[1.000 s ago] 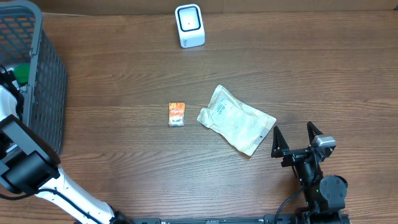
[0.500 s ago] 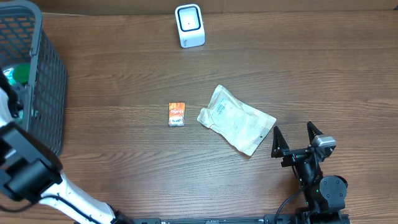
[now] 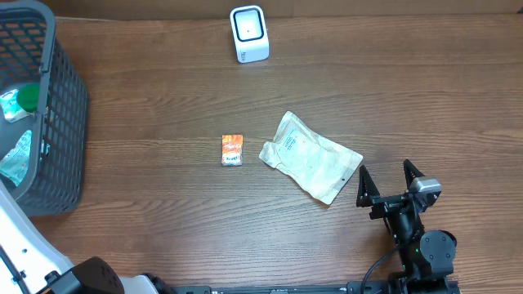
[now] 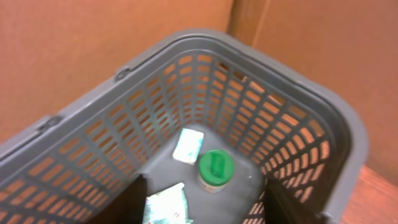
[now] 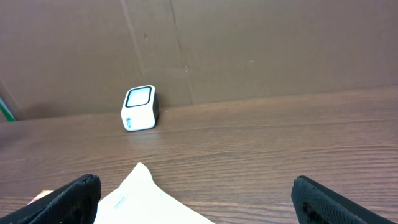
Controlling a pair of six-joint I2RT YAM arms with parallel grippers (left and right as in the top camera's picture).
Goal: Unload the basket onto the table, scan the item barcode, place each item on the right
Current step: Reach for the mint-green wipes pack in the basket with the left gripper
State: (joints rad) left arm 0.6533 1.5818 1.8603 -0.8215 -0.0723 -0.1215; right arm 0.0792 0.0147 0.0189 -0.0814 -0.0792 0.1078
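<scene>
Quick update from our side: compared with 1 second back, the left gripper (image 4: 208, 194) is no longer pinched shut. Its jaws stand apart over the basket (image 3: 57, 122) with nothing between them, and the left arm is swinging clear of the basket in the overhead view. We read that as getting ready to pick an item from the basket. Inside sit a green-lidded jar (image 4: 215, 170), a white packet (image 4: 188, 145) and a teal packet (image 4: 165, 204), but we can't tell which one comes next.

So the job stays with the basket for now. On the table (image 3: 163, 220) are 2 things: a white pouch (image 3: 310, 155) and a small orange packet (image 3: 232, 150), near each other but not touching, both well apart from the scanner (image 3: 249, 33) at the far edge.

The right gripper (image 3: 386, 173) waits just beside the pouch's near corner, jaws spread as wide as they go and holding nothing.

The pouch lies flat and slanted, crinkly, white with fine print on top. We can't make out a barcode on it or on the orange packet.
</scene>
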